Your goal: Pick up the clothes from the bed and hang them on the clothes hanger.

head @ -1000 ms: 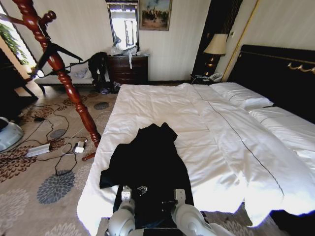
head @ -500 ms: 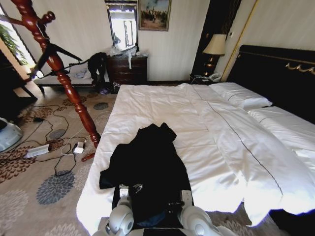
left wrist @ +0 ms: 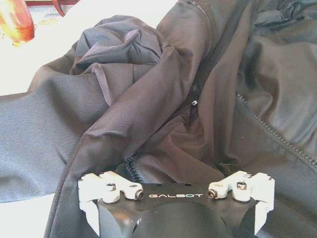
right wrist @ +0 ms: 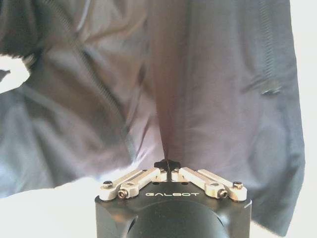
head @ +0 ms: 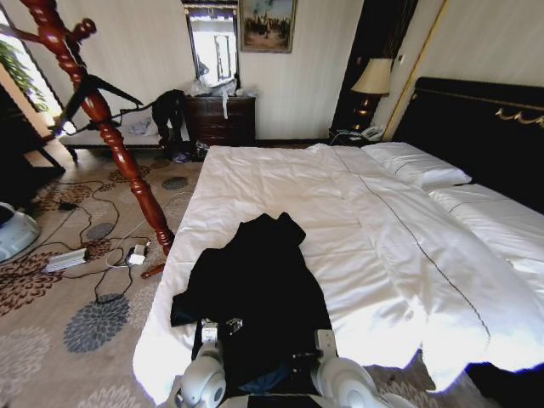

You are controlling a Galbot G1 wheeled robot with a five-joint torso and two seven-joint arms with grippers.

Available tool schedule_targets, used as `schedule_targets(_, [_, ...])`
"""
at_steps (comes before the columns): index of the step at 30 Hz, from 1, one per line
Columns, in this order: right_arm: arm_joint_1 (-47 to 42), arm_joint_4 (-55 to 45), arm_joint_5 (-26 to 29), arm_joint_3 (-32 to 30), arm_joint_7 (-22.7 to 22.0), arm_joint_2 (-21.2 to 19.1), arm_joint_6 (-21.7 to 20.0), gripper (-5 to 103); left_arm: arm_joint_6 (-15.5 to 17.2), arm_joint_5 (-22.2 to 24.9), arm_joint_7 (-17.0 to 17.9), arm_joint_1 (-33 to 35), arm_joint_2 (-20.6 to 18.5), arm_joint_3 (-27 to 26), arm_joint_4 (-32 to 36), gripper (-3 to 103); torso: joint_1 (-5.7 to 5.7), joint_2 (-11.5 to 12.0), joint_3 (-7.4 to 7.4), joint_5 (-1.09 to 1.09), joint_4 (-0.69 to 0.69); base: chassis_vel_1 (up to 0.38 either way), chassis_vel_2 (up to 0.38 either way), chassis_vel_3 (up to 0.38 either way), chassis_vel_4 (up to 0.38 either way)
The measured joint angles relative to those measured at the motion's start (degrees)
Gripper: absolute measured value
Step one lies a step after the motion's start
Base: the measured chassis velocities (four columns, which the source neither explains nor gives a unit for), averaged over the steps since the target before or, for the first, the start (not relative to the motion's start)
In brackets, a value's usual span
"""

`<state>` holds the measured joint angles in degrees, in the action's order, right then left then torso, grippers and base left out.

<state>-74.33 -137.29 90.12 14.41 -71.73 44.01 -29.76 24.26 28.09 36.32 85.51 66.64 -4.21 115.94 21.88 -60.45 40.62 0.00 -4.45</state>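
The clothes, a black long-sleeved jacket (head: pixel 255 280), lie spread flat on the near part of the bed (head: pixel 374 229), collar pointing away from me. Both grippers are at its near hem. My left gripper (head: pixel 212 331) hovers over crumpled jacket fabric (left wrist: pixel 148 99) with its jaws spread wide (left wrist: pixel 173 186). In the right wrist view my right gripper (right wrist: pixel 168 164) is shut on a raised fold of the jacket (right wrist: pixel 208 89); the head view shows it at the hem's right side (head: pixel 321 340). The black clothes hanger (head: pixel 110 89) hangs on the reddish coat stand at the left.
The turned-wood coat stand (head: pixel 110 136) leans beside the bed's left edge. Cables and a power strip (head: pixel 68 259) lie on the patterned carpet. A dark dresser (head: pixel 219 119) with a clothing heap (head: pixel 170 110) stands at the far wall. The black headboard (head: pixel 484 127) is on the right.
Both wrists have drawn slightly toward the bed's near edge and apart from each other, the right one shifting right. The jacket's near hem has bunched a little; the rest lies as before.
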Motion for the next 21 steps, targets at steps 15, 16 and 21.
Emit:
schedule_targets(15, [-1.2, 1.9, -7.6, 0.5, 4.5, 4.6, -2.8, 7, -0.8, -3.4, -0.2, 5.8, -1.6, -0.8, 7.8, 100, 0.00, 0.0, 0.00, 0.00, -0.01, 0.000, 0.000, 0.000, 0.000])
schedule_targets(16, [-1.2, 1.9, -7.6, 0.5, 4.5, 4.6, -2.8, 7, -0.8, -3.4, -0.2, 5.8, -1.6, -0.8, 7.8, 100, 0.00, 0.0, 0.00, 0.00, -0.01, 0.000, 0.000, 0.000, 0.000])
schedule_targets(21, [-3.0, -3.0, -8.9, -3.5, 9.0, 4.8, -1.9, 28, -3.8, -5.3, -1.7, 7.1, -2.0, -2.5, 10.6, 100, 0.00, 0.0, -0.01, -0.01, -0.01, 0.000, 0.000, 0.000, 0.000])
